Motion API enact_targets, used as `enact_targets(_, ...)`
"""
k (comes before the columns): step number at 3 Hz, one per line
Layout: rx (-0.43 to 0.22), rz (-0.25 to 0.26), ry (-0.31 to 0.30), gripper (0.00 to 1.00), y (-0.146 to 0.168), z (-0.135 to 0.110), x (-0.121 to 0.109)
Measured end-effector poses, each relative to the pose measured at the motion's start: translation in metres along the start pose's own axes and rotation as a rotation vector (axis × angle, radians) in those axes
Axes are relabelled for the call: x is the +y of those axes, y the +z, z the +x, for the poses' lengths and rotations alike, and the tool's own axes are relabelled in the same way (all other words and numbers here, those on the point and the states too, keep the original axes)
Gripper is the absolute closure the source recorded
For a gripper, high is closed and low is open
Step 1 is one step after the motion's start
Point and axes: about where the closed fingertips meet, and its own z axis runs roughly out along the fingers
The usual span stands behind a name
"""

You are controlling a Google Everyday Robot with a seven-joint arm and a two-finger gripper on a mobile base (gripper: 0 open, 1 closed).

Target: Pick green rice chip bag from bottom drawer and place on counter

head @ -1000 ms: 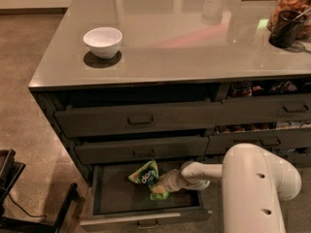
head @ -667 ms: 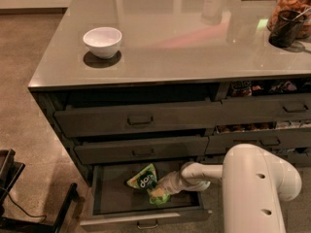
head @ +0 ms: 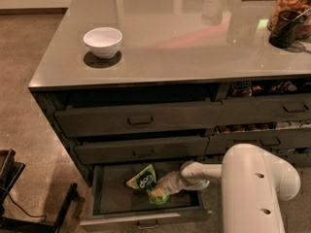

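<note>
Hand (head: 163,191) at the green chip bag (head: 142,179) inside the open bottom drawer (head: 114,200)

The bottom drawer stood pulled out toward the near side, its dark floor mostly bare. The green chip bag lay inside it, near the middle, crinkled, with its white lettering facing up. The hand reached into the drawer from the right and sat right against the bag's right edge, with a bit of green showing below it. I could not tell whether it was gripping the bag or merely touching it. The white arm (head: 257,188) came in from the near right corner, its thick upper part just right of the drawer front.

Above, two wider drawers (head: 141,121) were shut or nearly so. To their right, narrower drawers (head: 262,89) showed snack packets.

The glossy grey worktop (head: 184,52) carried a white bowl (head: 102,41) near its left edge. A dark cup (head: 284,28) stood at the far right, just in front of a jar (head: 291,1).
</note>
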Motion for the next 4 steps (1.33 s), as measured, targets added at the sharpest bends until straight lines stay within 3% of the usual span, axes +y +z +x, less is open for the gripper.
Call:
enact_targets(1,0.016,-0.051,-0.085,1.00,-0.010,-0.015,0.001)
enact_targets(2,0.044,-0.143,-0.199,1.00,-0.027,-0.038,0.009)
enact_targets(3,0.083,-0.262,-0.296,1.00,-0.049,-0.057,0.023)
enact_targets(4,0.106,-0.382,-0.345,1.00,-0.077,-0.063,0.043)
